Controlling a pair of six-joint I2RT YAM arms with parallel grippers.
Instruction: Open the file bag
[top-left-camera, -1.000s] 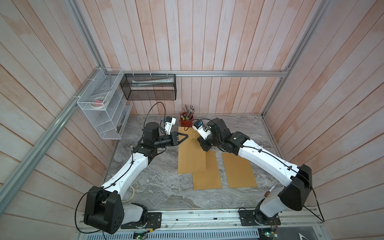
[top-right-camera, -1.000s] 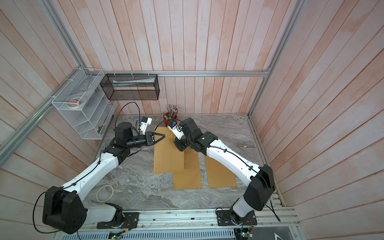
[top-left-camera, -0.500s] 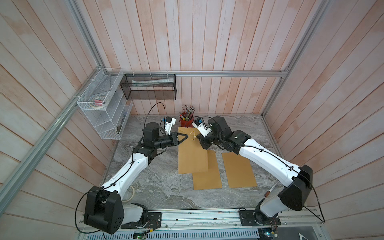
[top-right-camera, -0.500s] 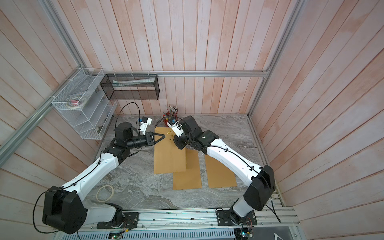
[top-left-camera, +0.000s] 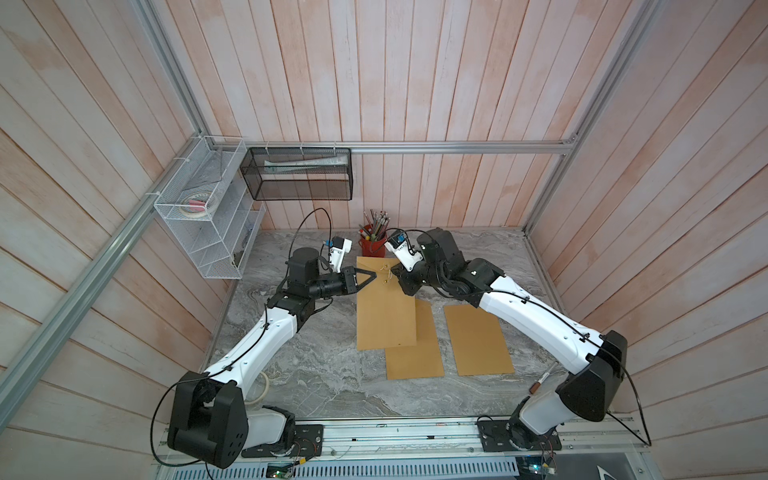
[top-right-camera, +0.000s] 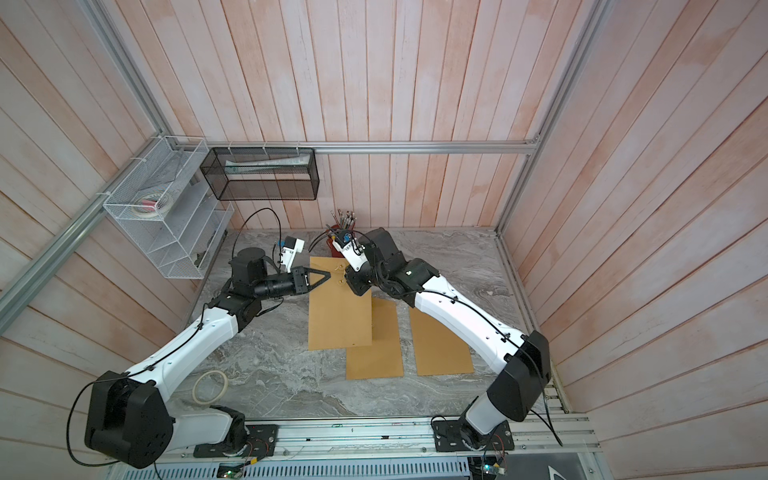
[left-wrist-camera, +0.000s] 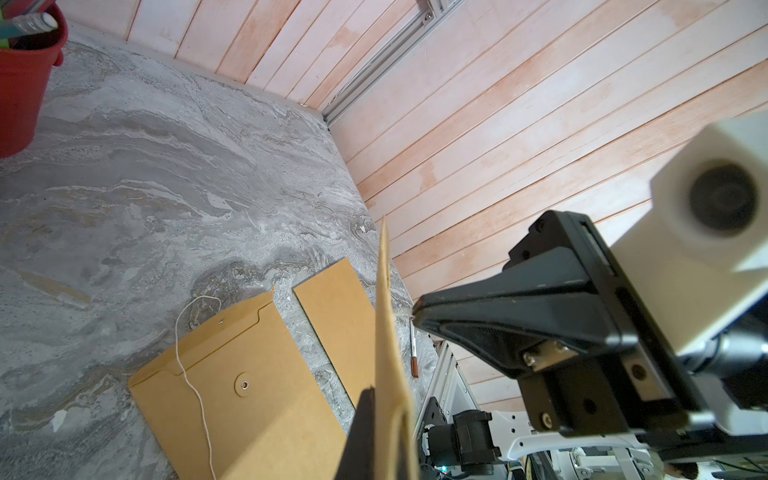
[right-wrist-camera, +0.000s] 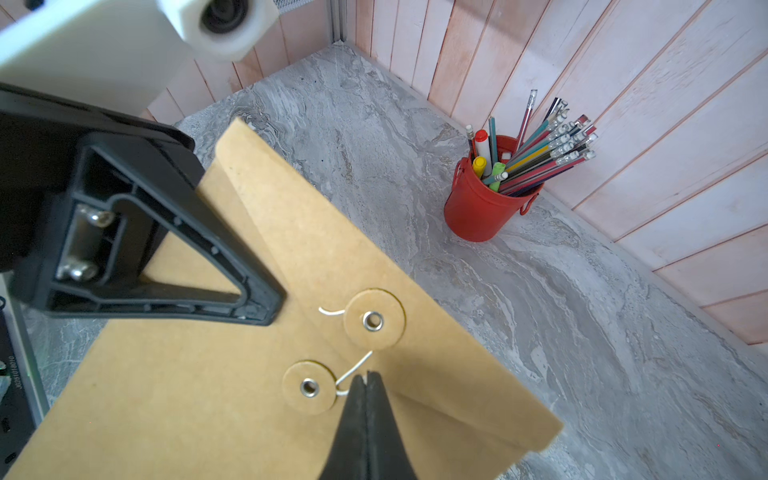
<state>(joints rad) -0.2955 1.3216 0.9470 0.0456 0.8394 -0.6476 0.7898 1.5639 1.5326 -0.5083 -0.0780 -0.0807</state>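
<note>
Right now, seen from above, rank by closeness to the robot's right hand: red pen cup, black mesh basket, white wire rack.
From the right hand:
1. Red pen cup, just behind.
2. Black mesh basket, on the back wall.
3. White wire rack, left wall.

Walls (top-left-camera: 415, 83): pale pinkish wood planks on three sides, whitewashed in patches. Boards run upright at the back and slant at the sides. An aluminium rail (top-left-camera: 457, 146) crosses the back wall and meets posts at both corners. Tabletop (top-left-camera: 332, 386): grey marble pattern with white veins. A white wire shelf (top-left-camera: 208, 224) hangs on the left wall, with a roll of tape (top-left-camera: 195, 205) in its top tier. A black mesh basket (top-left-camera: 299, 174) hangs from the rail just beside the shelf. A metal track (top-left-camera: 395, 436) runs along the near edge. Light is even and soft, shadows faint.
</note>
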